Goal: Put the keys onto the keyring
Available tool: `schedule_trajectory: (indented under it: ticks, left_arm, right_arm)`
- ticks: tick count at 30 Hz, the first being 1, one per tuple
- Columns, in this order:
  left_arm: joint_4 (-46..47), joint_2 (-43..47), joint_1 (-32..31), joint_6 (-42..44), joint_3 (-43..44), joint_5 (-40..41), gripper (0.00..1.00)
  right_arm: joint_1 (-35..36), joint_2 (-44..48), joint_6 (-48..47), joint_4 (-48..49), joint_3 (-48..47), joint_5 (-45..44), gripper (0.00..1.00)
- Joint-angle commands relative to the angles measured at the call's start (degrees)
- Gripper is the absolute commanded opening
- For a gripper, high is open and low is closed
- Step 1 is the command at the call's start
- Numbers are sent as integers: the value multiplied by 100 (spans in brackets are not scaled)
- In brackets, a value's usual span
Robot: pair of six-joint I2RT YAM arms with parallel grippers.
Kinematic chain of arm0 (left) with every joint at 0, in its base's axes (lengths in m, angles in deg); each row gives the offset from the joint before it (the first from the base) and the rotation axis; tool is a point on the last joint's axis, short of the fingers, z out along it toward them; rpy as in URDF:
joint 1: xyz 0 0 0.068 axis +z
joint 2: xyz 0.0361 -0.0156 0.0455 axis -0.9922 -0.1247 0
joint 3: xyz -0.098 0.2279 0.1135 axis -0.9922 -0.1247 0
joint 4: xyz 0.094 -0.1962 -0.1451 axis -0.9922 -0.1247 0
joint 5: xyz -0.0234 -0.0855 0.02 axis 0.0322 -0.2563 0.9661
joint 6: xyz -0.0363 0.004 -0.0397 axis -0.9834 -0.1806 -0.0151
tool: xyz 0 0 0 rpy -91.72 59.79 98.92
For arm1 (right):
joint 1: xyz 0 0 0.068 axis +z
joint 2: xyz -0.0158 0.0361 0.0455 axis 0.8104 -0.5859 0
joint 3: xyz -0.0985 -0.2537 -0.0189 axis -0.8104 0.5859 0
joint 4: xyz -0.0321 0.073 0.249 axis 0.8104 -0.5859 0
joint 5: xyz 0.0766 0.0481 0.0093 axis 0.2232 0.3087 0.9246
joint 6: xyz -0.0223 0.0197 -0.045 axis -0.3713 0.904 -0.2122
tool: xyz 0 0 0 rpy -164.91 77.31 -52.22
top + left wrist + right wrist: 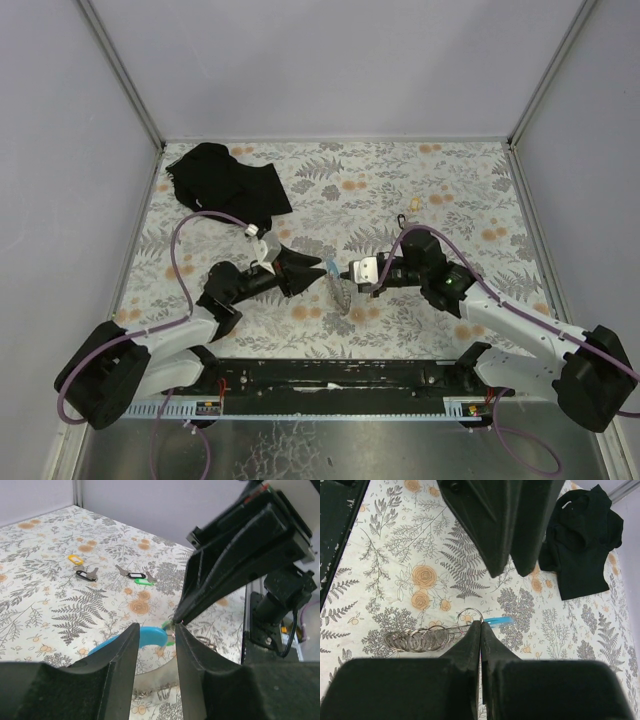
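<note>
The light-blue keyring (150,636) is held curved above the flowered table between the two grippers, and also shows in the top view (333,271) and the right wrist view (498,621). My left gripper (156,630) is open, its fingers either side of the band's end. My right gripper (480,623) is shut on a small green-tagged key (170,628) with a metal ring (469,617), held against the band's end. Several other keys lie far off: a green-tagged one (144,581), black-tagged ones (86,575) and a yellow-tagged one (75,559).
A chain of silver rings (417,639) hangs above the table beside the band, also in the top view (342,298). A black cloth (228,182) lies at the back left. The loose keys (408,212) lie behind the right arm.
</note>
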Motion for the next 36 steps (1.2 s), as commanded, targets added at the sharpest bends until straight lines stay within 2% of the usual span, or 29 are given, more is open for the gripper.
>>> schedule_trajectory:
  ticks: [1,8,15,25,36]
  left_arm:
    - [-807,399,3,856,-3,-533,35]
    - [-1393,582,-349,1585,120,-734,35]
    - [-1901,559,-628,2070,348,-326,35]
    - [-745,-14,-667,1050,76,-384,40]
    - [-682,363,-671,69,-212,34,45]
  right_arm:
    - [23,36,277,81,-370,156,0]
    - [20,-70,574,-95,-639,149,0]
    - [23,-117,791,-225,-813,149,0]
    - [22,-178,1056,-122,-807,122,0]
    - [22,-161,1228,129,-706,-44,0]
